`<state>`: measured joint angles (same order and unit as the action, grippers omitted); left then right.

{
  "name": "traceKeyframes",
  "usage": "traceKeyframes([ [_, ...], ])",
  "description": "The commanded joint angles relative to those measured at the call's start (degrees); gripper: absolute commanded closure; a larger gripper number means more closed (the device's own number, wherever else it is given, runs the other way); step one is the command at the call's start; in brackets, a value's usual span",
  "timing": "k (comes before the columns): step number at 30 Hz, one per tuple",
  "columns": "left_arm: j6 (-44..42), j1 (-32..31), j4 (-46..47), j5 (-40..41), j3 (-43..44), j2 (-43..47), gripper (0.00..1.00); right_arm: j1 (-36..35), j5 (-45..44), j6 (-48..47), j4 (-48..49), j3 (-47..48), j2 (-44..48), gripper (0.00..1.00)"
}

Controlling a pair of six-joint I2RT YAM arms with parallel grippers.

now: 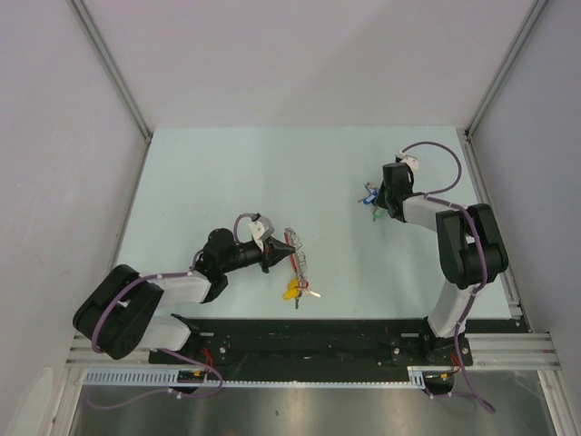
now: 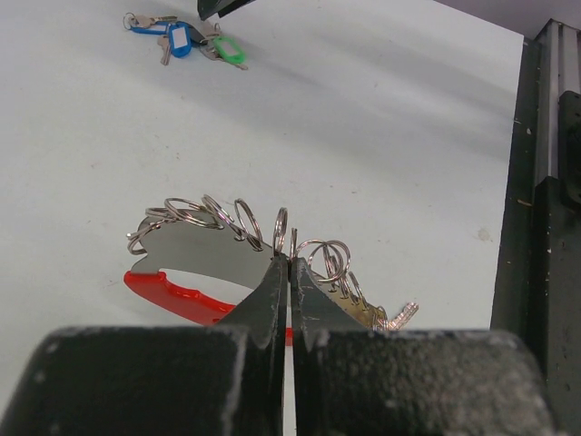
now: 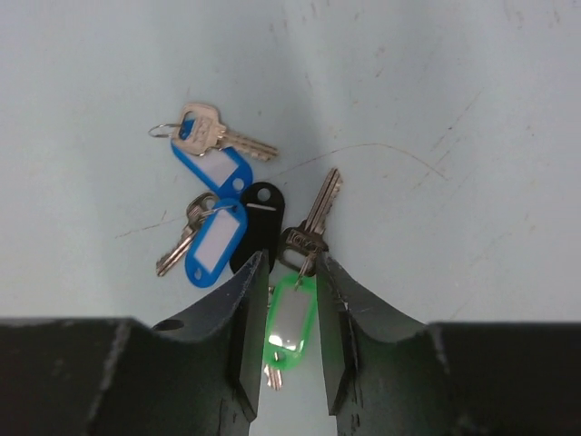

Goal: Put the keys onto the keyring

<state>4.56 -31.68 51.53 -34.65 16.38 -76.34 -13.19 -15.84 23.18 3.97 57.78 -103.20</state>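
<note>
Left gripper (image 2: pixel 290 268) is clamping keyring (image 2: pixel 213 250); right gripper (image 3: pixel 290 263) is straddling green key (image 3: pixel 290 322), jaws narrow, grip unconfirmed; advising central pinch, staying clear of 2 blue keys (image 3: pixel 215 241).

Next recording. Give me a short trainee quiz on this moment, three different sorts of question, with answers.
1. True or false: the left pincer, at the keyring, stands wide open.
2. What lies between the right pincer's jaws? A a blue tag; B the green tag; C the black tag.
3. Fill in: the right wrist view shows ___ blue tags.
Key: 1 false; 2 B; 3 two.
</note>
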Motion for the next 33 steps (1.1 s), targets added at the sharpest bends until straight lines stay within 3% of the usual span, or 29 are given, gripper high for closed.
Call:
traceKeyframes([
  [1,-0.16,0.3,0.86,0.38,0.76,1.28,1.0,0.97,-1.22,1.34,-1.59,3.56,-2.96,0.69],
  [7,-0.78,0.3,-0.2,0.46,0.93,1.8,1.0,1.24,-0.95,1.6,-3.26,5.94,-5.52,0.75],
  [16,-1.22,0.3,-1.08,0.46,1.2,1.98,1.0,1.5,-1.13,2.05,-7.03,6.03,-3.59,1.0],
  [24,-1.74,0.3,-2.22,0.99,1.46,2.51,1.0,1.68,-3.59,0.64,-14.16,5.68,5.36,1.0],
  [33,-2.27,0.3,-4.07,1.61,1.64,4.18,1.0,1.59,-11.84,5.56,-24.61,2.34,14.95,1.0],
])
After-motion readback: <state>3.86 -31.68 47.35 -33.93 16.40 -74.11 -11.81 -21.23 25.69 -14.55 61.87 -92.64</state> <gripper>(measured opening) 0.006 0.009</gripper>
